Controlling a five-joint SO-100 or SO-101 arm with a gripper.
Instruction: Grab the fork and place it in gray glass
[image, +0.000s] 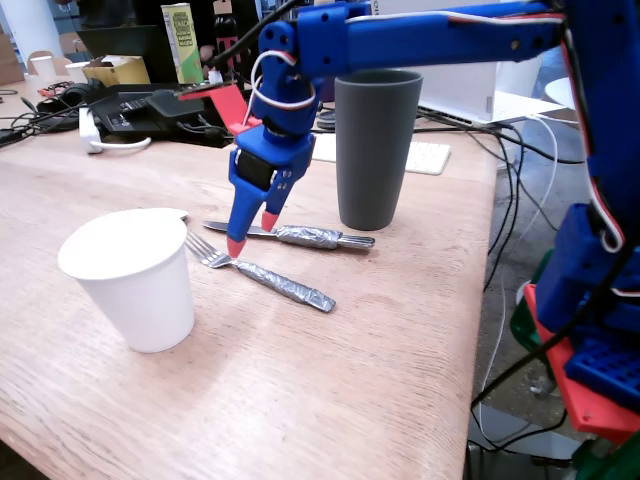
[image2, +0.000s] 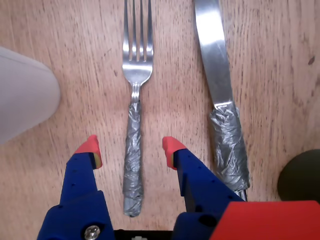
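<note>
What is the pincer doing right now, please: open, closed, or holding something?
Pincer: open, holding nothing; its red-tipped fingers straddle the foil-wrapped handle of the slim silver metal fork on the wooden table.

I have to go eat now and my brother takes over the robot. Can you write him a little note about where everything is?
Pincer: open, red tips on either side of the foil-wrapped handle of the silver four-tined fork, not gripping yet.
The fork lies flat on the wooden table, beside the foil-handled knife.
Tall dark gray tumbler stands upright behind the knife in the fixed view.
Done: pincer lined up over the fork.
Left: close, lift, drop the fork into the tumbler.
</note>
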